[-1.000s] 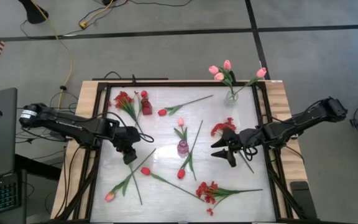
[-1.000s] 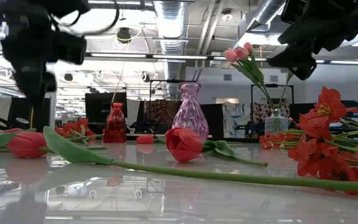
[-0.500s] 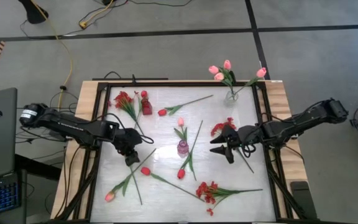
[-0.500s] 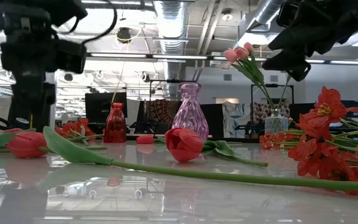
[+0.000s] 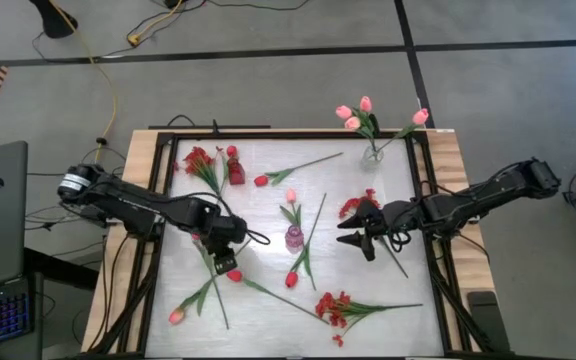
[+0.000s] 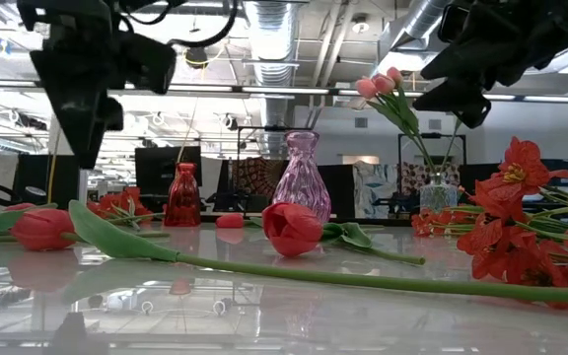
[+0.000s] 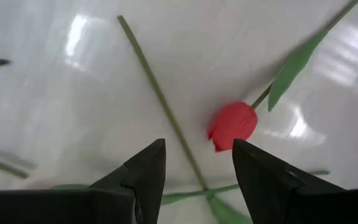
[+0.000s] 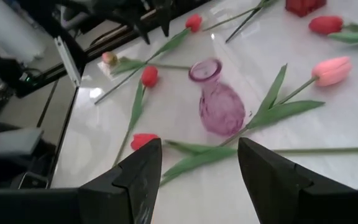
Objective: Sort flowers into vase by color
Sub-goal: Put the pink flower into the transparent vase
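Note:
Flowers lie scattered on the white table. A red tulip point(image 5: 234, 275) lies near the middle left, its head point(image 7: 232, 124) just ahead of my left gripper's open fingers. My left gripper point(image 5: 226, 263) hangs over it, pointing steeply down, touching nothing. My right gripper point(image 5: 353, 236) hovers open right of the pink glass vase point(image 5: 294, 238), aimed at it point(image 8: 219, 106). A red vase point(image 5: 236, 172) stands at the far left. At the far right a clear vase point(image 5: 372, 153) holds pink tulips point(image 5: 358, 112) by their stems.
Another red tulip point(image 5: 291, 279) and a pink tulip point(image 5: 290, 196) lie by the pink vase. Red bunches lie at the far left point(image 5: 200, 160), under my right gripper point(image 5: 358, 205) and near the front point(image 5: 333, 308). A pink tulip point(image 5: 176, 316) lies front left.
My left gripper has swung toward the table's right and near edges, coming from beside the long stem to above the red tulip's head, staying open. Nothing on the table has moved.

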